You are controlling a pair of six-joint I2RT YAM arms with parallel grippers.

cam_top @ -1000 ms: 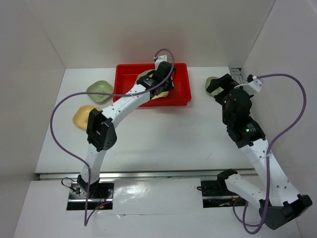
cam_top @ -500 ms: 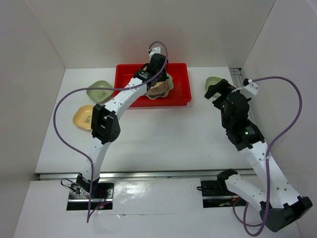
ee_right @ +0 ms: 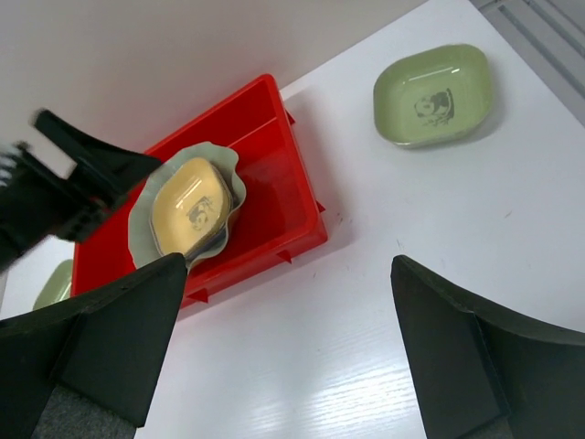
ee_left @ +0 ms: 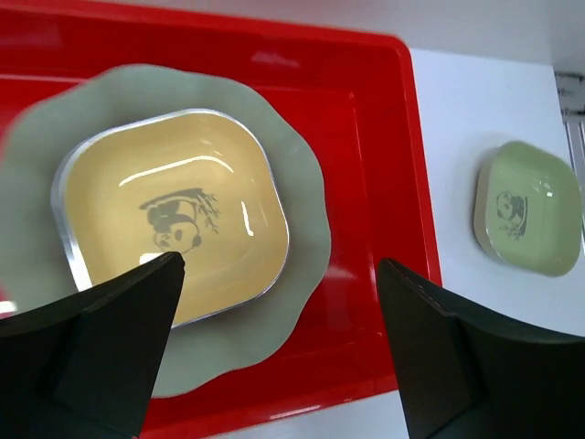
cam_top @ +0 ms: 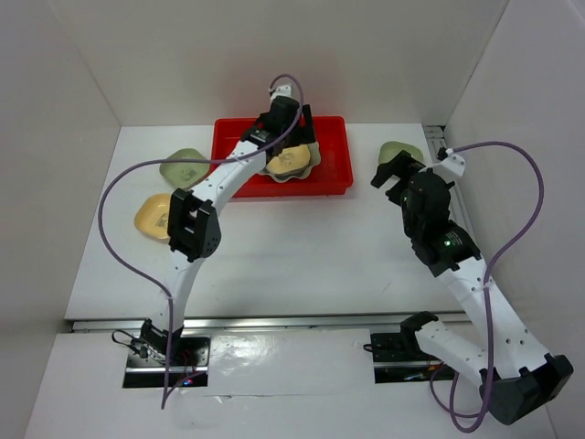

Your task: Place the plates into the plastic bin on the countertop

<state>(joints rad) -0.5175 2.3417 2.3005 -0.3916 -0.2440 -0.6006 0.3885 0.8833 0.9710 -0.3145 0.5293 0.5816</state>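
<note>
Left wrist view showed the yellow dish on the scalloped plate inside the red bin. Right green dish, left green dish and tan dish lay outside it. My left gripper and right gripper were spread, empty.

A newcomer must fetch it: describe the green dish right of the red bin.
Find the bright red rectangular plastic bin at the back of the white countertop. On the bare surface to its right lies a small pale-green rounded-square dish with a panda print. It is alone there; a second green dish and a yellow dish lie left of the bin.
</note>
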